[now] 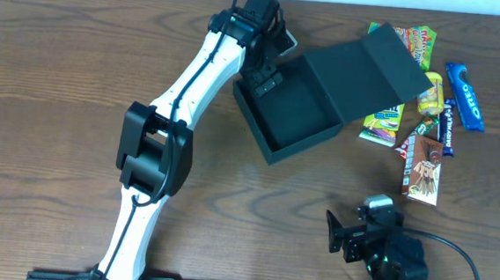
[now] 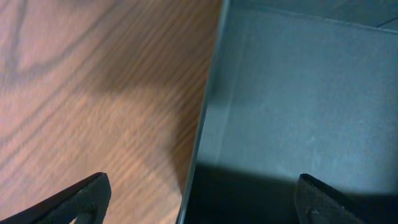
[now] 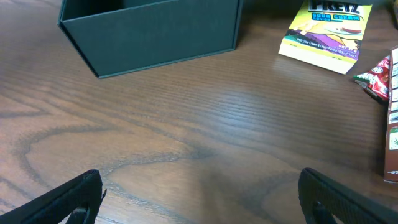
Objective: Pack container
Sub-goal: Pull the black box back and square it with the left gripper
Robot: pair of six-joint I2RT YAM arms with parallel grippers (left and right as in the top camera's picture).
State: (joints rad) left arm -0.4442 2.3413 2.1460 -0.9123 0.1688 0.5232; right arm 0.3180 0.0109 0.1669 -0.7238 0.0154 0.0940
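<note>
Packing looks unstarted: the container (image 1: 296,117) sits lid-open and apparently empty at upper centre, snack packets (image 1: 425,161) lie loose on the table (image 1: 60,74) at upper right, left gripper (image 2: 202,190) gapes astride its wall, and right gripper (image 3: 199,193) gapes empty at lower right.

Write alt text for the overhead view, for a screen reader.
An open, empty dark container sits on a wooden table, lid flapped back to the right, with the left gripper at its upper-left wall. Snack packets lie in a pile right of it; the right gripper hangs near the bottom edge.
</note>
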